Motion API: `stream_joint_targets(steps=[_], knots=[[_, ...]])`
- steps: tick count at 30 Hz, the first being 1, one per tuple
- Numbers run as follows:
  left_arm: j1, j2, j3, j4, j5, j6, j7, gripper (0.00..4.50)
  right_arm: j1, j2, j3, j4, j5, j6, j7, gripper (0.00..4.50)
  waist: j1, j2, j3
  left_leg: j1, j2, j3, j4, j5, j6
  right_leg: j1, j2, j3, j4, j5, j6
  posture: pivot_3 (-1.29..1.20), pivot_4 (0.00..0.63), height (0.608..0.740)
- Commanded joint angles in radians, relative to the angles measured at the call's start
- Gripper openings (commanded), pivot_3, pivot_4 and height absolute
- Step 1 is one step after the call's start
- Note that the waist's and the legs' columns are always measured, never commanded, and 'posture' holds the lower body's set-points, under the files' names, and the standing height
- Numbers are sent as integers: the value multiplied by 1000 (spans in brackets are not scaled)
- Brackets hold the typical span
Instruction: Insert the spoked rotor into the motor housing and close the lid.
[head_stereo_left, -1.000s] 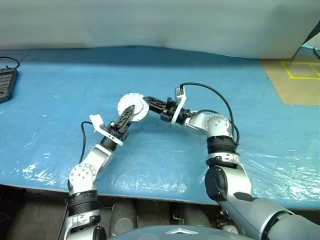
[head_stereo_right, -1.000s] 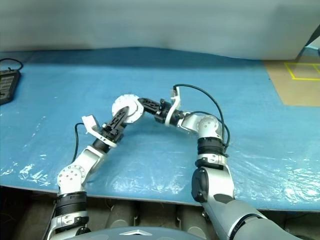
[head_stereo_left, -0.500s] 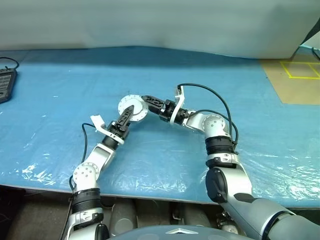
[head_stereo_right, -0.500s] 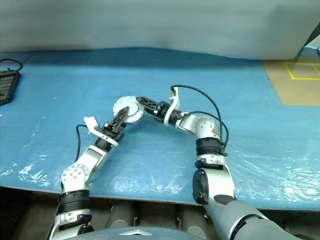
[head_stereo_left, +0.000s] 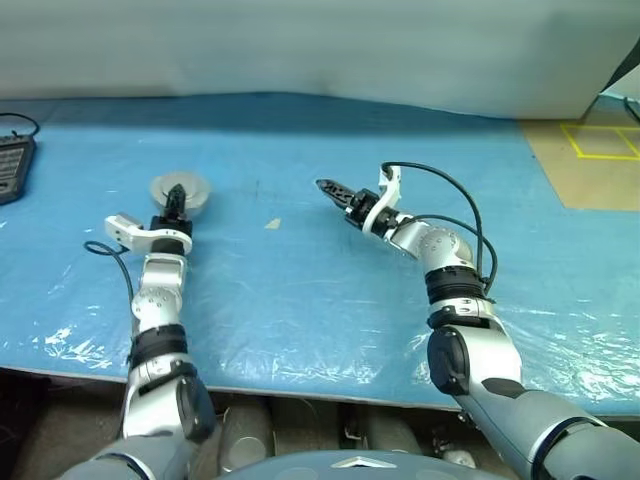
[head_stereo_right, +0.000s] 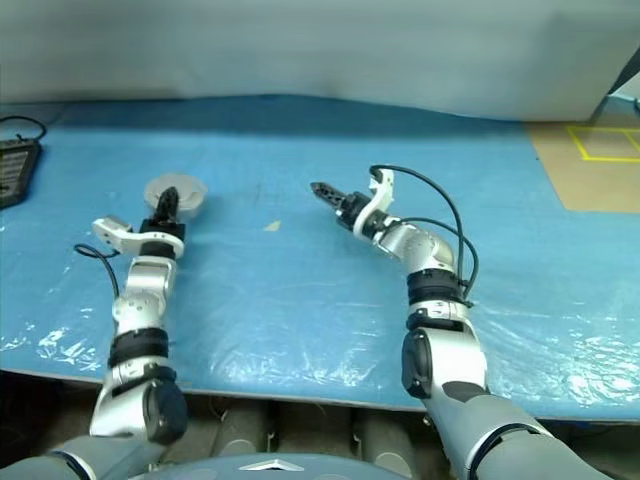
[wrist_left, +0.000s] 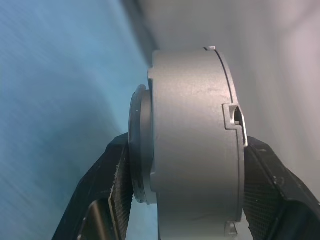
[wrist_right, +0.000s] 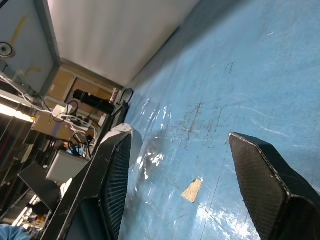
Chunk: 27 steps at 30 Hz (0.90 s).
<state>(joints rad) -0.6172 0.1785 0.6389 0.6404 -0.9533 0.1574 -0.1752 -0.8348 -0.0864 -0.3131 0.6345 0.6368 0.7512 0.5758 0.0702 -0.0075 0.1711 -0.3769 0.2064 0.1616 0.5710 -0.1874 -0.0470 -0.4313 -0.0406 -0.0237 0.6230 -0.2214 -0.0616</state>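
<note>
Left gripper (head_stereo_left: 176, 196) clamps the motor housing (wrist_left: 192, 145) by its two flat faces, lid shut, out at ten o'clock on the blue sheet (head_stereo_left: 330, 290) and well in from its left edge. Right gripper (head_stereo_left: 327, 187) hangs released at about one o'clock, fingers (wrist_right: 267, 185) spread over bare sheet, with a small tan scrap (head_stereo_left: 272, 223) lying in the wide open stretch between the two arms.

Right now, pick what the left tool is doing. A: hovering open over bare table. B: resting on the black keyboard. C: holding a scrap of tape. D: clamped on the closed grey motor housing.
D: the left tool has a black finger on each side of the motor housing, whose lid is closed.
</note>
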Motion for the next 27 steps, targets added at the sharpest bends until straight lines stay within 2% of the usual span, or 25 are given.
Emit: stream_joint_targets(steps=[1,4,7,13,21,25,27], knots=[[-98,67,26,149,52,-66,-8,2488,16,-7,1,-66,22,7,25,3196,4,-1,0,0,0,-1,0,0,0,0,0,0,0,0,0,0,150,740],[-163,120,60,301,69,-100,-2,2488,33,-17,2,-86,20,7,29,3196,11,-1,0,-2,0,-3,2,0,-1,1,0,-2,0,0,1,0,150,740],[-191,162,93,374,67,-114,-19,2488,46,-21,4,-100,20,7,28,3196,8,-2,0,-1,0,-3,3,0,-1,1,0,-2,1,1,1,0,150,740],[-140,197,90,348,142,-214,6,4389,43,-20,4,-91,22,16,25,3234,3,-2,0,-1,0,-5,3,0,-1,2,0,-2,1,1,0,0,150,740],[20,182,54,58,201,-257,-56,4452,30,-28,52,-67,-34,-53,73,3234,10,-2,0,-3,1,-6,4,0,-1,2,-1,-4,1,0,0,0,150,740],[84,152,6,-112,224,-325,-185,4452,55,-19,92,-81,-109,-266,132,3234,15,-2,0,-3,1,-6,5,0,-1,2,-3,-4,1,-2,-4,0,150,740],[120,131,-52,-207,217,-297,-282,4452,71,-26,126,-67,-177,-451,179,3234,22,-2,0,-3,1,-6,5,0,-1,3,-4,-4,1,-2,-4,0,150,740]])
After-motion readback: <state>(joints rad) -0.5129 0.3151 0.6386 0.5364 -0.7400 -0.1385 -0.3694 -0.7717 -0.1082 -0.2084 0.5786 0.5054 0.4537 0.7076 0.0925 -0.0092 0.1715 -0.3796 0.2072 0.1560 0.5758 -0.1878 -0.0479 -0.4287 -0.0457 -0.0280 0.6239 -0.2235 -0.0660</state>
